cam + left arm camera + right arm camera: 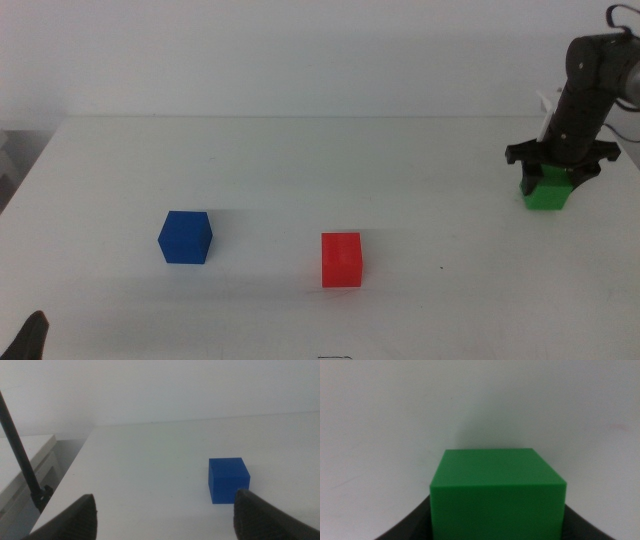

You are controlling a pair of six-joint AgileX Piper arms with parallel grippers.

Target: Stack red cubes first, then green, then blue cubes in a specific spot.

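Observation:
The green cube rests on the white table at the far right. My right gripper is lowered over it, closed, with one jaw on each side against the cube's faces. The right wrist view shows the green cube filling the gap of the right gripper. The red cube stands alone near the table's middle front. The blue cube sits left of it, and is also the blue cube in the left wrist view. My left gripper waits open at the bottom left corner, short of the blue cube.
A white wall runs behind the table. The table's left edge drops to a lower white surface, where a thin black rod stands.

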